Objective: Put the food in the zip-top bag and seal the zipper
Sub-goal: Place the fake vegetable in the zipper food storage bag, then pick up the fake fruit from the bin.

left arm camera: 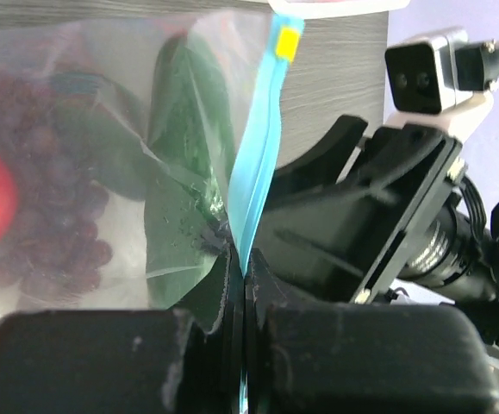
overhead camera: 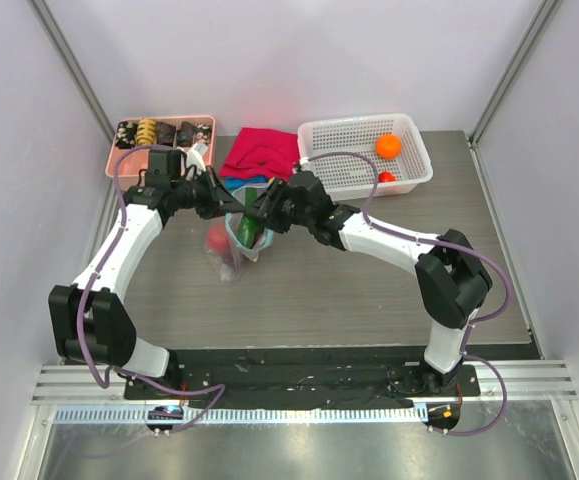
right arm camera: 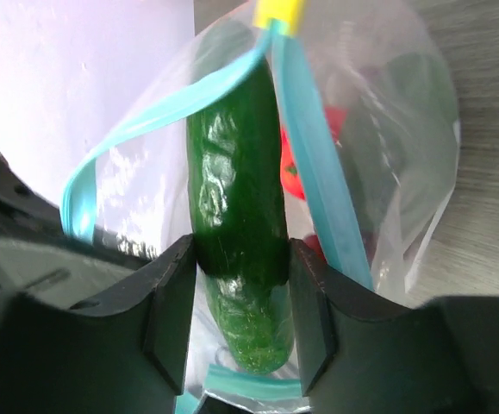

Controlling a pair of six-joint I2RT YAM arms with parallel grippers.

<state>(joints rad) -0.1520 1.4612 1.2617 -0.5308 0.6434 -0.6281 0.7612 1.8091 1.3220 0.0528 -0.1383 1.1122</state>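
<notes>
Left gripper [left arm camera: 242, 285] pinches the zipper [left arm camera: 262, 147]; right gripper [right arm camera: 238, 293] releases the cucumber [right arm camera: 232, 172] at the bag [right arm camera: 404, 155] mouth. A snag on the lip could tug the bag free.

Arms bent inward; left gripper [left arm camera: 242, 274] clamped, right gripper [right arm camera: 239, 267] opening.

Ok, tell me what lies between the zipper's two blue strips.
The green cucumber, being released by the right gripper, stands between the zipper strips; the right wrist view shows it.
</notes>
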